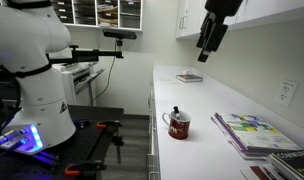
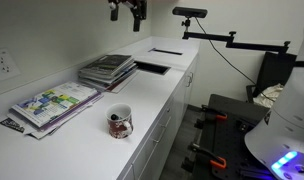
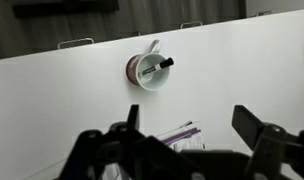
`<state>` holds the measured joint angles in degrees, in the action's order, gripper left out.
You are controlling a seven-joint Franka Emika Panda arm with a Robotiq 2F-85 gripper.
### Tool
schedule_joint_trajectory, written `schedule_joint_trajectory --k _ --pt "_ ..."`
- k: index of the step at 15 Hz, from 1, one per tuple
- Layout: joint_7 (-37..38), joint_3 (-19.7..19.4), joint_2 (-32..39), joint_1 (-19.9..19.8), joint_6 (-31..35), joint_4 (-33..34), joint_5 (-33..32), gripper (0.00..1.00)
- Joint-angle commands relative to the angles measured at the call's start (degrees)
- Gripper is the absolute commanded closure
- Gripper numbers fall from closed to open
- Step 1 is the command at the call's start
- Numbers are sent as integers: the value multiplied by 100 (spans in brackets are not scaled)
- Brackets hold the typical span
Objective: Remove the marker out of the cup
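Observation:
The dark red cup (image 1: pixel 178 125) stands on the white counter, near its front edge; it shows in both exterior views (image 2: pixel 120 123). In the wrist view the cup (image 3: pixel 145 70) is seen from above, white inside, with the dark marker (image 3: pixel 162 64) leaning in it and poking over the rim. The marker's tip shows above the cup in an exterior view (image 1: pixel 175 111). My gripper (image 1: pixel 212 38) hangs high above the counter, well away from the cup, also visible in the other exterior view (image 2: pixel 127 9). In the wrist view its jaws (image 3: pixel 192 118) are open and empty.
Stacks of magazines and books (image 1: pixel 248 133) lie on the counter beside the cup, also seen in an exterior view (image 2: pixel 54 102). A dark opening in the counter (image 2: pixel 155 68) and a book (image 1: pixel 189 77) lie farther along. A wall outlet (image 2: pixel 1 63) is above the counter. Cabinets (image 1: pixel 182 15) hang overhead.

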<state>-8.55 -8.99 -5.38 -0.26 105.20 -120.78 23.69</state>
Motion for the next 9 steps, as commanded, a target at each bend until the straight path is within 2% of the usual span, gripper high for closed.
schedule_joint_trajectory --k 1,5,9 --pt "226 228 395 -103 423 19 394 0" --pt "89 425 763 -81 919 -57 688 0" --pt "202 582 1013 -64 954 -93 661 0"
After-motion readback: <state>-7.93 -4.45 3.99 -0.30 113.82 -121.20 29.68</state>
